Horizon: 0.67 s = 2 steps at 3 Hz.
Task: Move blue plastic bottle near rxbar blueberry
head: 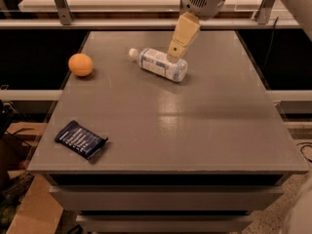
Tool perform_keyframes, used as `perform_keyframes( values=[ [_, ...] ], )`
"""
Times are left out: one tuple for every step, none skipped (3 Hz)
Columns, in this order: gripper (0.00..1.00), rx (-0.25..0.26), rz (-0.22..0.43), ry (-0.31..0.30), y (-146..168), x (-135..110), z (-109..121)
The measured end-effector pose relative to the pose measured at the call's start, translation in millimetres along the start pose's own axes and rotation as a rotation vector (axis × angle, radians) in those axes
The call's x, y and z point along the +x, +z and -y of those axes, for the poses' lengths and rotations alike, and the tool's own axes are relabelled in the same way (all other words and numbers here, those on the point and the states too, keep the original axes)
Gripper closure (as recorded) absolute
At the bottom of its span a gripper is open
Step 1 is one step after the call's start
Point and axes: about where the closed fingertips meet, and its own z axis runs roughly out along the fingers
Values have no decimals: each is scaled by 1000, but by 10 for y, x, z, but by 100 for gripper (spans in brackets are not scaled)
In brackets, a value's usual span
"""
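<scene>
The end effector, open or closed I cannot tell, hovers over the lying blue plastic bottle, which an off-centre touch could roll away

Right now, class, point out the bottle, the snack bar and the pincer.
blue plastic bottle (157, 65), camera view, on its label.
rxbar blueberry (80, 139), camera view, wrapper's middle.
pincer (174, 56), camera view, its tip, above the bottle.

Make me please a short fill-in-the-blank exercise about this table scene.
1. The blue plastic bottle lies on its ____ on the table.
2. The gripper hangs over the bottle's end opposite its white ____.
3. The rxbar blueberry lies at the front, the round ____ fruit at the back.
Missing words: side; cap; orange.
</scene>
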Motion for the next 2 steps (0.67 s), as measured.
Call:
perform_keyframes(
  values=[
    [0, 0, -22, 69, 199, -202, -60],
    [0, -34, -28, 102, 476, -375, -111]
  ],
)
